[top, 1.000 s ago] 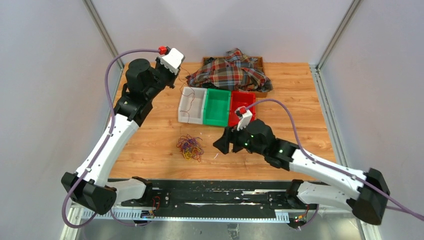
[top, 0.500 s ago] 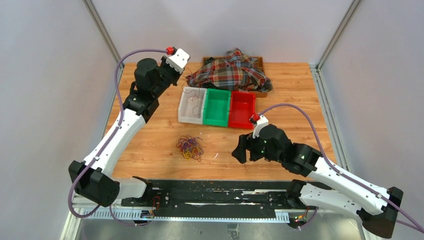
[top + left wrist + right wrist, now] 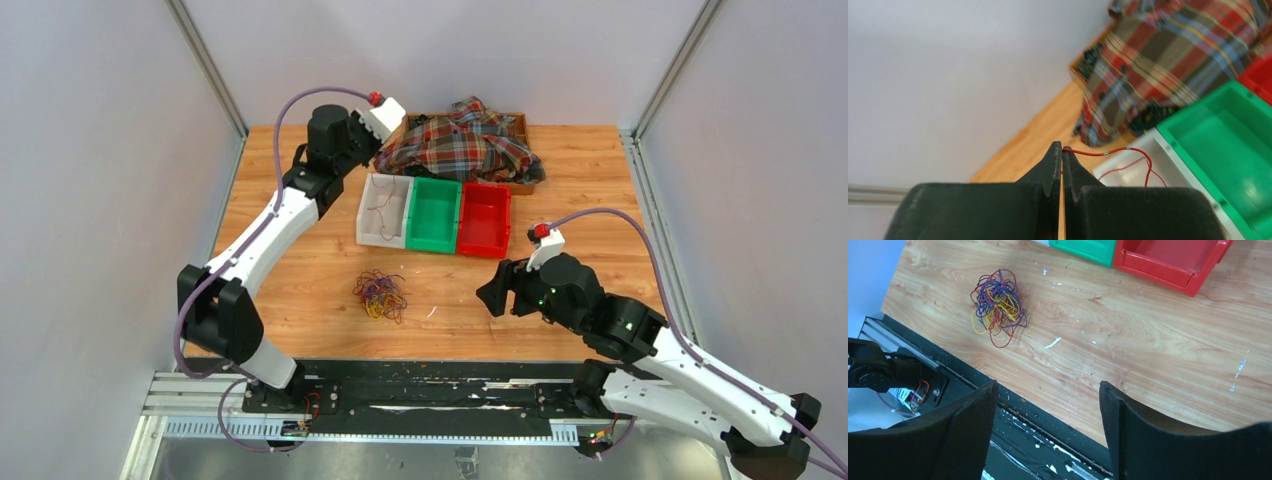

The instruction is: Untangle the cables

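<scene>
The left gripper (image 3: 1062,150) pinches one red cable (image 3: 1120,149) over the white bin (image 3: 380,241); the tangle (image 3: 998,305) (most cables) lies unsorted; right gripper (image 3: 1048,387) spread.

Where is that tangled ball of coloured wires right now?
In the overhead view, the tangled ball of thin coloured wires lies on the wooden table, left of centre, nearer the robot than the white plastic bin.

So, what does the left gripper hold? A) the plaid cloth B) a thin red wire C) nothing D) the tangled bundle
B: the left wrist view shows the left gripper shut on a red wire that drops into the white bin.
</scene>
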Available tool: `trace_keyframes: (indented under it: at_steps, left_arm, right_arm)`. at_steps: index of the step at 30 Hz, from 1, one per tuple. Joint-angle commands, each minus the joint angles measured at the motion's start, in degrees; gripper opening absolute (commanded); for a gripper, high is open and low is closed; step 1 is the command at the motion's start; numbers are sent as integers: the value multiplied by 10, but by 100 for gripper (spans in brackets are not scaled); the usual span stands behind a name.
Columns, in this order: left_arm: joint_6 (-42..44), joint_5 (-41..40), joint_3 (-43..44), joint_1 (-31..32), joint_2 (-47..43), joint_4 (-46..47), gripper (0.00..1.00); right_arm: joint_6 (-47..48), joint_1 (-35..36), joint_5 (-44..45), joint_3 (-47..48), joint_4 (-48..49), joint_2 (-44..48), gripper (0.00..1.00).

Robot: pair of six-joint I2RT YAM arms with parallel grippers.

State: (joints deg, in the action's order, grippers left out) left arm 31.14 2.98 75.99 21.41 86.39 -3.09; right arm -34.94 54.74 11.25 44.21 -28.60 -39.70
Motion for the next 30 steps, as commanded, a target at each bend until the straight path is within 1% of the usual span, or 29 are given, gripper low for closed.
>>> trace_keyframes:
  at_steps: [1,3,7,13,15,22,25,28,30]
  left_arm:
    - [10,-18,102,2,31,26,0]
    - [9,-15,98,2,34,26,1]
    - [21,-9,46,3,23,33,1]
    - [58,-6,-45,4,-2,-62,0]
    - [54,-12,-64,4,1,-83,0]
    - [12,-18,-51,4,54,-116,0]
    - [-1,-27,-51,5,83,-94,0]
    - [-15,-43,-75,6,103,-21,0]
    - [-14,-58,-70,6,116,19,0]
  right_arm:
    - [-12,-4,23,-3,26,-16,73]
    - [-14,-4,23,-4,35,-22,72]
    - [-15,-4,17,-15,67,-29,72]
    - [-22,-4,1,-26,105,-66,72]
    - [-22,-4,-2,-26,114,-75,72]
    - [-25,-4,0,-22,123,-92,71]
    - [-24,-4,5,-24,131,-97,72]
    - [-21,-5,9,-28,147,-104,72]
    - [-18,-5,10,-23,148,-111,72]
